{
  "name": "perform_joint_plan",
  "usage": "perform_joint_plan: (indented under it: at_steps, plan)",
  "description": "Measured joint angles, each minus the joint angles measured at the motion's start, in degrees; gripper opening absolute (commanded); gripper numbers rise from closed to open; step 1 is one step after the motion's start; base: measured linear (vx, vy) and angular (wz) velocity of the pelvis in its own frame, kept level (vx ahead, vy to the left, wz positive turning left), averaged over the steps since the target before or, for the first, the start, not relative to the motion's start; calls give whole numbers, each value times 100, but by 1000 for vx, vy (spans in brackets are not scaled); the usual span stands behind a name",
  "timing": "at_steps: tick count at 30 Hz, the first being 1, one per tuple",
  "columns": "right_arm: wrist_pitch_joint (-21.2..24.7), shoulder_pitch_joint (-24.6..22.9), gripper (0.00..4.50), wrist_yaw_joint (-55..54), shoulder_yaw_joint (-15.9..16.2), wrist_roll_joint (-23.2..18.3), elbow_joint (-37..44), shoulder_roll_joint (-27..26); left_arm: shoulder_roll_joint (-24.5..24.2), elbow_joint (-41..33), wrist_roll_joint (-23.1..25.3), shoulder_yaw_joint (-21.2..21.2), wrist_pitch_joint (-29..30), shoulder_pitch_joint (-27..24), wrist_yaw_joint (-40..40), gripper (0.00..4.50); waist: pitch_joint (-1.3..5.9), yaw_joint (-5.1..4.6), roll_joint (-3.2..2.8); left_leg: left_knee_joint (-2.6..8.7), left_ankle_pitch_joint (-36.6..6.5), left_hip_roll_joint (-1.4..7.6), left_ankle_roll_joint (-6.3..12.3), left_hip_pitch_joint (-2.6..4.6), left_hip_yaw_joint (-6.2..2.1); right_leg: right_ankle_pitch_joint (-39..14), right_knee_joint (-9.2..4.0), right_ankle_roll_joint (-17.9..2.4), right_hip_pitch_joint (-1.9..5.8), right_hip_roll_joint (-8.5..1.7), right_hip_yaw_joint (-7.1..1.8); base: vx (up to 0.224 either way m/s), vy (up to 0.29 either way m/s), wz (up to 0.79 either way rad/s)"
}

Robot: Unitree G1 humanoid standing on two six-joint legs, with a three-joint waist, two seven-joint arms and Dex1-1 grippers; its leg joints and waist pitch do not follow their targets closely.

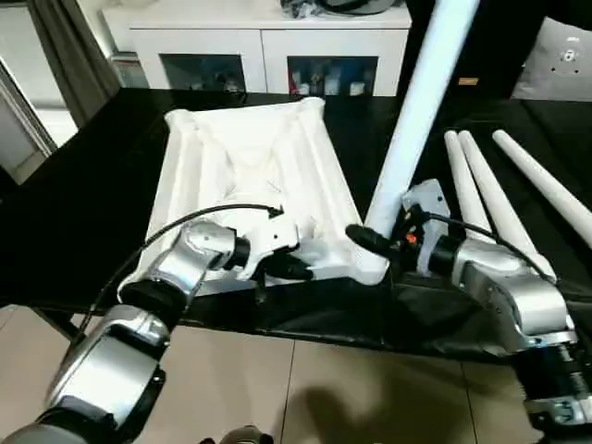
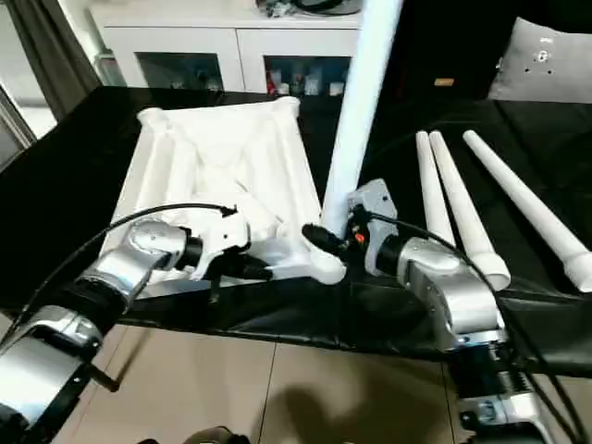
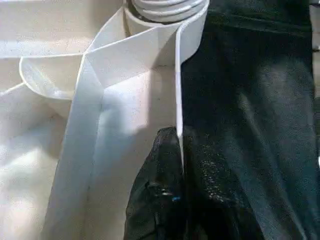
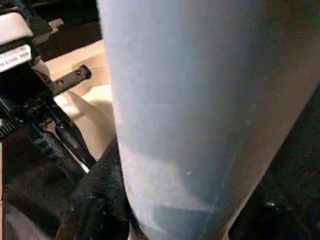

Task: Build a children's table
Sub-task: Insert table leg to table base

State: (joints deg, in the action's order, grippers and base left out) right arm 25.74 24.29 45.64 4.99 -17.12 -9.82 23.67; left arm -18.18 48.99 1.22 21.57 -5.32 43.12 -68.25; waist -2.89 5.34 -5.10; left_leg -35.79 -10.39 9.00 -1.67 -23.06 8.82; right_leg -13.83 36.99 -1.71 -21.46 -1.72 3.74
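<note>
- Left eye view: the children's table top is lying upside down, ribbed underside up, on a black work surface. The left gripper is pinching the top's near rim at about 6 o'clock, fingers closed together on the thin wall. The right gripper is clamping 1 white leg, which is standing tilted in the near right corner socket.
- Right eye view: 3 spare legs are lying side by side at 3 o'clock of the top, well apart from it. A white cabinet is standing at 12 o'clock.
- Left wrist view: black fingers are gripping the upright rim wall, with a round corner socket beyond.
- Right wrist view: the held leg is looming close, a black finger pressing its side; the left gripper is working just beside it.
</note>
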Motion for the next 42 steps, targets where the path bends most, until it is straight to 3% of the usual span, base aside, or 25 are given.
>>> perform_joint_plan:
  at_steps: [7, 9, 17, 19, 20, 29, 42]
  plan:
    - [-53, 3, 190, 96, 5, 37, -71, 3, -29, -271, 11, -39, 42, -157, 85, 0, -7, 17, 14, 1, 1, 0, 2, -4, 7, 0, 0, 0, -6, -3, -1, 0, 0, 0]
    - [-80, 3, 190, 94, 4, 95, -74, 13, 29, -259, 20, -71, 32, -164, 164, 55, -7, 23, 14, 1, 6, 0, 9, -3, 10, 0, 1, 0, -5, -5, -1, 0, 0, 0]
    - [-102, -3, 190, 98, 6, 125, -74, 1, 255, -71, 97, -119, -136, -181, 573, 98, -8, 48, 16, 2, 14, 0, 19, 1, 19, 3, 4, 4, -3, -12, 0, 0, 0, 0]
    - [-102, -3, 190, 98, 6, 126, -74, 1, 271, -17, 112, -119, -138, -147, 577, 98, -8, 49, 15, 2, 14, 0, 19, 1, 20, 3, 4, 4, -3, -12, 0, 0, 0, 0]
    - [-102, -6, 190, 97, 6, 126, -74, 2, 278, 13, 116, -119, -138, -133, 566, 72, -8, 49, 15, 2, 14, 0, 19, 1, 20, 3, 4, 4, -3, -12, 0, 0, 0, 0]
    - [-114, -9, 190, 113, 5, 148, -74, 2, 303, 257, 223, -78, -193, 26, 309, 5, -8, 48, 16, 3, 15, 0, 20, 2, 22, 3, 3, 4, -1, -14, -1, 0, 0, 0]
    - [-152, 178, 190, 615, 186, 174, -280, 40, 244, 295, 243, -109, -123, 81, 71, 0, 10, -17, 50, 14, 14, 0, 19, 5, 28, 3, 0, 4, -2, -16, 0, 0, 0, 0]
